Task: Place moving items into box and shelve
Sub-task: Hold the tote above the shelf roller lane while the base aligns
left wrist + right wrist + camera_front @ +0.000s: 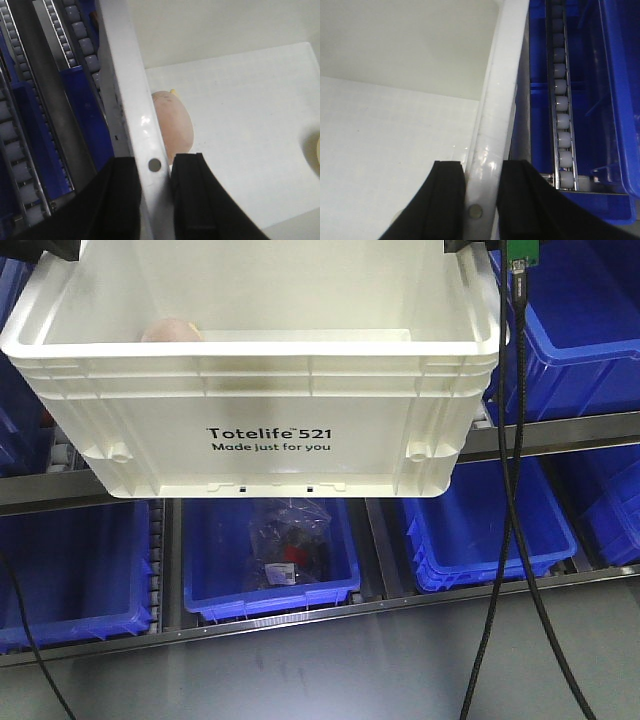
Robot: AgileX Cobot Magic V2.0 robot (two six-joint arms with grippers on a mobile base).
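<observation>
Your left pincer [154, 172] and right pincer [481, 175] each clamp a side rim of the white box [270, 390], which hangs between them. The plastic looks stiff, smooth and likely slippery, so hold it level by the ribbed rim. Inside, the soft pink toy [175, 122] lies against the left wall and may roll. Beyond are the shelf's blue bins [480, 530].

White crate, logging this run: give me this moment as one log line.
crate: held up before shelf; left gripper: shut on crate rim; right gripper: shut on crate rim; inside: pink toy
</observation>
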